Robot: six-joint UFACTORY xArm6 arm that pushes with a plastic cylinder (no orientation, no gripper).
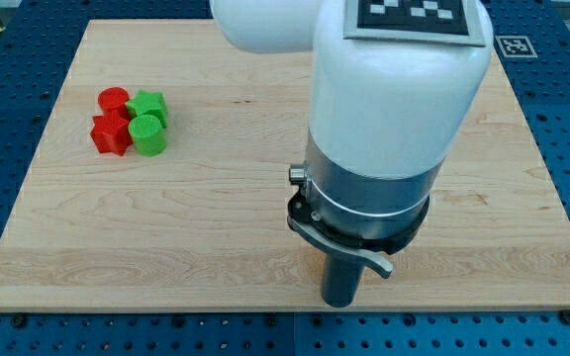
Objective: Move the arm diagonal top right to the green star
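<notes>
Four blocks (132, 121) huddle touching on the board (216, 198) at upper left; my tip (338, 300) lower centre-right, well apart

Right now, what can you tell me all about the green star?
The green star is a small, bright green block that looks like plastic, with blunt points around its edge. It lies flat on the wooden board, near the view's top left, in a tight cluster. A red cylinder sits to its left, a green cylinder right below it. They seem to touch it. My tip is far off, toward the view's bottom right.
</notes>
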